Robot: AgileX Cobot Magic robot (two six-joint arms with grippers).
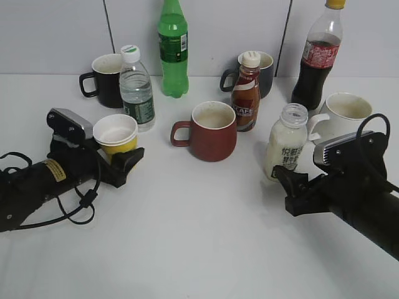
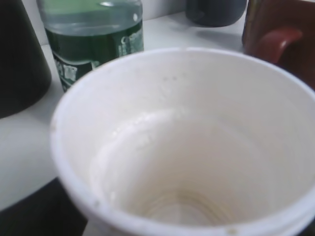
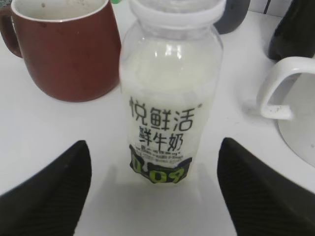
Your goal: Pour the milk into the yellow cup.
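The yellow cup (image 1: 116, 133) sits in my left gripper (image 1: 123, 159), which is open around its lower part at the table's left. In the left wrist view the cup's white inside (image 2: 187, 147) fills the frame and hides the jaws. The cup holds no liquid. The milk (image 1: 285, 146) stands upright and uncapped on the table at the right. In the right wrist view the milk (image 3: 170, 98) is just ahead of my right gripper (image 3: 157, 196). That gripper is open and empty, with a finger on each side and clear of the bottle. It also shows in the exterior view (image 1: 290, 182).
A dark red mug (image 1: 209, 131) stands at centre, with a brown coffee bottle (image 1: 246, 93) behind it. A water bottle (image 1: 136, 87) and a black mug (image 1: 106, 78) stand behind the cup. A white mug (image 1: 340, 115) is right of the milk. A green bottle (image 1: 173, 50), a cola bottle (image 1: 318, 59) and a grey mug (image 1: 265, 71) stand at the back.
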